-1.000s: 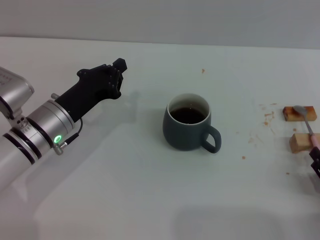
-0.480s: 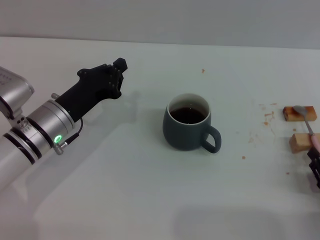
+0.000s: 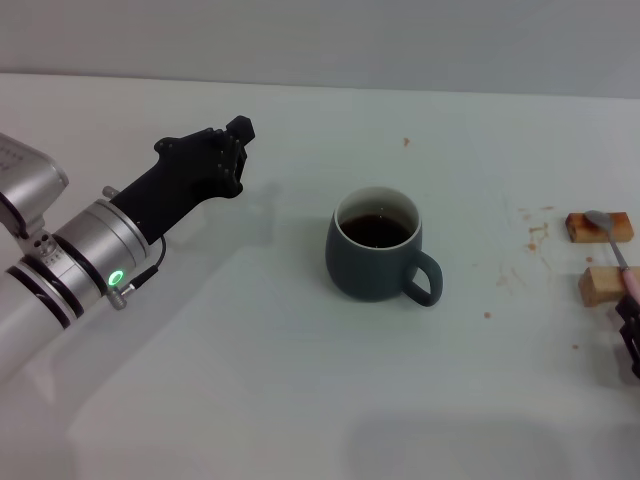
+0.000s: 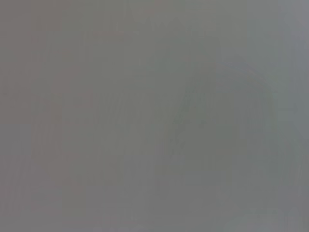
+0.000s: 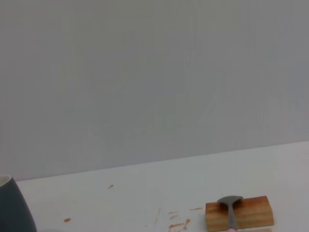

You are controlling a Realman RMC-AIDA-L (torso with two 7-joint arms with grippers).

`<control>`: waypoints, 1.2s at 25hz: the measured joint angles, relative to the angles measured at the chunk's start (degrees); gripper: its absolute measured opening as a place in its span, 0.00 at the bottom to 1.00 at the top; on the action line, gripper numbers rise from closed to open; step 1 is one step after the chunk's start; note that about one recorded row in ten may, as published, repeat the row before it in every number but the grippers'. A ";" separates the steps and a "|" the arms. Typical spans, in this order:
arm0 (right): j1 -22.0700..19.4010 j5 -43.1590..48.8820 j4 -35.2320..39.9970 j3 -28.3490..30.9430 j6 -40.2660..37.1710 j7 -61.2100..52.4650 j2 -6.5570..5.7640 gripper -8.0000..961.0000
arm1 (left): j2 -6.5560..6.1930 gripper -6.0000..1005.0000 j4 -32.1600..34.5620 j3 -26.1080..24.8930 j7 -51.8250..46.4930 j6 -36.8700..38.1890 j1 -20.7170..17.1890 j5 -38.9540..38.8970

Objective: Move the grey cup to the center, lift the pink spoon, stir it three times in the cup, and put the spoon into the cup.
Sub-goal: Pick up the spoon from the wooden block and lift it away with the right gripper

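- Grey cup (image 3: 377, 247): upright near the middle of the white table (image 3: 300, 380), dark liquid inside, handle turned toward the robot's right.
- Pink spoon (image 3: 612, 245): lies across two wooden blocks (image 3: 598, 226) near the table's right edge, bowl on the farther block, well apart from the cup.
- Right gripper (image 3: 631, 335): at the right edge, at the spoon's pink end; its claw state I cannot tell.
- Left gripper (image 3: 236, 140): raised above the table left of the cup, claw together, holding nothing.

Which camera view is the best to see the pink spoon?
The head view: the pink spoon lies across two wooden blocks, its handle reaching the right gripper. The right wrist view shows only its bowl and stem; the left wrist view shows nothing.
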State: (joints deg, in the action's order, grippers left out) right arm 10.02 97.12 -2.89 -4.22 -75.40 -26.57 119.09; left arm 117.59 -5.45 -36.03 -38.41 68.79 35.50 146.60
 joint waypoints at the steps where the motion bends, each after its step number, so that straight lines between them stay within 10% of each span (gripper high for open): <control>1: 0.01 0.00 -0.01 0.00 0.00 0.01 0.00 0.29 | 0.00 0.01 0.00 0.00 0.00 -0.02 -0.01 0.00; 30: 0.51 -0.13 -0.10 0.00 0.74 0.03 0.00 0.21 | 0.00 0.01 -0.27 -0.11 0.00 0.01 -0.77 0.00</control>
State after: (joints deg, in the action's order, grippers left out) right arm 10.53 96.99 -2.99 -4.22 -74.66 -26.54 119.09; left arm 117.59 -5.71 -36.15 -38.41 68.80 34.73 146.60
